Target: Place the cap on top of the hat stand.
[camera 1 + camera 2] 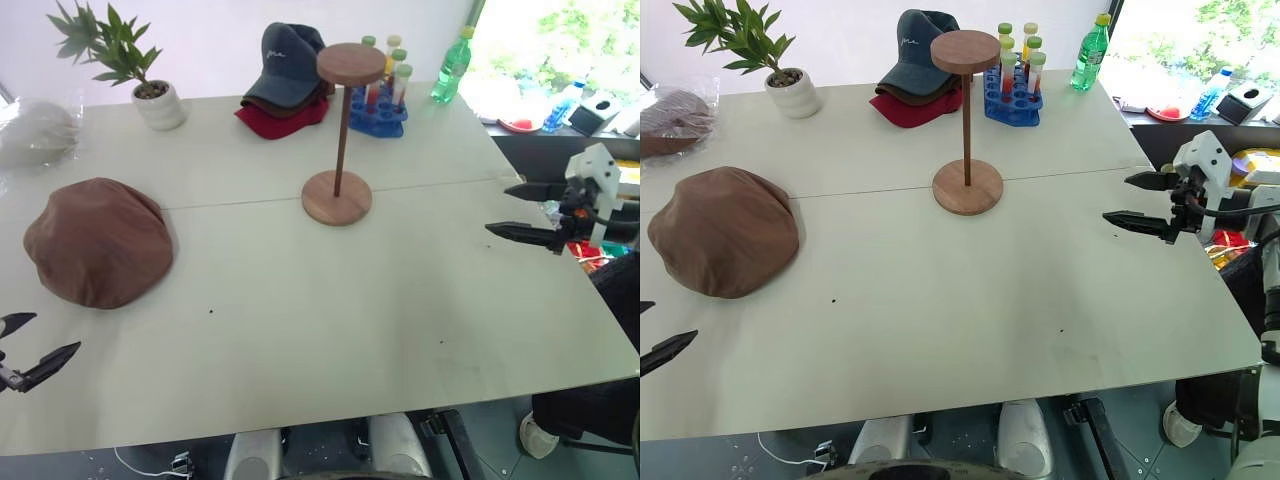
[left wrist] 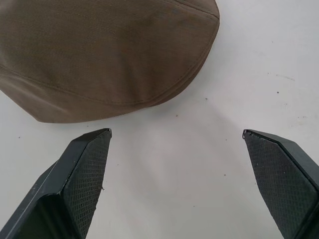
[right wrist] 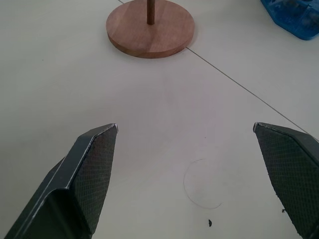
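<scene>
1. Brown flat cap (image 1: 98, 242) lying dome-up on the pale worktop (image 1: 330, 300), toward its left side, untouched by either claw.
2. Hat stand (image 1: 338, 140) upright near the worktop's middle, round wooden base flat on the surface beside a thin seam line, dark rod rising to a bare top disc.
3. Cap and hat stand well apart, with open worktop between them.
4. Left claw (image 1: 28, 348) low at the near-left edge of the worktop, just short of the cap's near rim; black fingers (image 2: 82, 174) spread wide, holding nothing.
5. Seen from the left wrist: cap's edge just ahead of the fingertips, not touching them.
6. Right claw (image 1: 528, 212) hovering over the right edge of the worktop, pointing inward toward the stand; jaws wide apart and empty.
7. Seen from the right wrist: stand's base ahead of the spread fingers (image 3: 84, 179), well clear of them.
8. At the far edge: dark grey baseball cap (image 1: 288, 62) stacked on a red cap (image 1: 285, 118), a blue rack of tubes (image 1: 380, 105), a green bottle (image 1: 450, 68), a potted plant (image 1: 140, 70).
</scene>
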You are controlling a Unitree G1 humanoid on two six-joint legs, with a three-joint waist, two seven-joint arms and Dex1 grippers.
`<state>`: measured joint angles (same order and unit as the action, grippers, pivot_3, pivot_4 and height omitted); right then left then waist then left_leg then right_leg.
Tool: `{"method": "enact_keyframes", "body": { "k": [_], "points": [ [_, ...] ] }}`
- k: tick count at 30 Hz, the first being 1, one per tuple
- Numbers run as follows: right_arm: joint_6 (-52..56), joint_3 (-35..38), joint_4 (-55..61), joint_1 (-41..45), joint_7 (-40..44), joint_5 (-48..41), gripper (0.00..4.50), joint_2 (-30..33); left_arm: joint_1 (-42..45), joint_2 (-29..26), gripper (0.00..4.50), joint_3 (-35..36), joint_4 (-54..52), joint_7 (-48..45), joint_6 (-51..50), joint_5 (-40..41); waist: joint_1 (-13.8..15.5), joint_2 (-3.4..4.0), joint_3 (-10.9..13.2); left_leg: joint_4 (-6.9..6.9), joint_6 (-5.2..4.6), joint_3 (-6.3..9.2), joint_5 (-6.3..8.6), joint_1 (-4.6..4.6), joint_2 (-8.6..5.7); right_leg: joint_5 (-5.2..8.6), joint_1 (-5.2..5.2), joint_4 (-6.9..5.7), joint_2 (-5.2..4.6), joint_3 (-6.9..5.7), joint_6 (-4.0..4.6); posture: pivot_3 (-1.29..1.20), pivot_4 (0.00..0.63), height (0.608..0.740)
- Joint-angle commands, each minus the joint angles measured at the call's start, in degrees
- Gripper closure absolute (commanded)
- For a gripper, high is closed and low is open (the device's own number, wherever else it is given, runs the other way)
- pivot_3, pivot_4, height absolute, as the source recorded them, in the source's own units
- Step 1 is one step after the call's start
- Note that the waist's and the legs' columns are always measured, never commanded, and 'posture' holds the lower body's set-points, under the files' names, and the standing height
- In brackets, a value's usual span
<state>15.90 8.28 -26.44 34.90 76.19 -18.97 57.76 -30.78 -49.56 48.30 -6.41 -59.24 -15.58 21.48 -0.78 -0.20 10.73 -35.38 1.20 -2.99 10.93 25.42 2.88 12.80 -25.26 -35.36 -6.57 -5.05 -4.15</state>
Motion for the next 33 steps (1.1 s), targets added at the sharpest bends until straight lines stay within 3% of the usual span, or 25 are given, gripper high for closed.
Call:
{"method": "enact_keyframes", "body": {
  "k": [1,23,30,33],
  "points": [
    [-1.0,1.5,0.1,1.0,-0.2,-0.4,0.0,0.3,-0.2,-0.9,0.12,1.1,-0.5,-0.2,0.4,-0.4,0.0,0.0,0.0,0.0,0.0,0.0,0.0,0.0,0.0,0.0,0.0,0.0,0.0,0.0,0.0,0.0,0.15,0.728],
    [1.8,1.8,1.7,2.9,-0.4,-1.8,0.0,0.0,1.9,-1.0,0.12,1.2,-2.9,0.4,-2.9,1.2,0.0,0.0,0.0,-0.28,0.0,0.01,0.0,0.01,0.02,-0.05,0.05,-0.15,0.0,0.01,-0.01,0.0,0.15,0.728],
    [9.9,0.1,9.5,8.6,0.2,-4.9,0.0,0.1,5.7,-1.9,0.12,-0.7,-13.5,2.7,-6.0,2.0,0.1,0.0,0.0,-0.35,0.0,0.01,0.0,0.03,0.02,-0.06,0.12,-0.27,0.0,0.04,-0.01,0.0,0.15,0.728],
    [20.9,-0.5,19.0,11.3,0.0,-10.5,0.0,0.4,8.8,-3.3,0.12,-5.7,-17.2,6.9,-4.9,-3.5,0.2,0.04,0.0,-0.35,0.0,0.01,0.0,0.03,0.04,-0.06,0.14,-0.34,0.0,0.05,0.0,0.0,0.15,0.728]
  ]
}}
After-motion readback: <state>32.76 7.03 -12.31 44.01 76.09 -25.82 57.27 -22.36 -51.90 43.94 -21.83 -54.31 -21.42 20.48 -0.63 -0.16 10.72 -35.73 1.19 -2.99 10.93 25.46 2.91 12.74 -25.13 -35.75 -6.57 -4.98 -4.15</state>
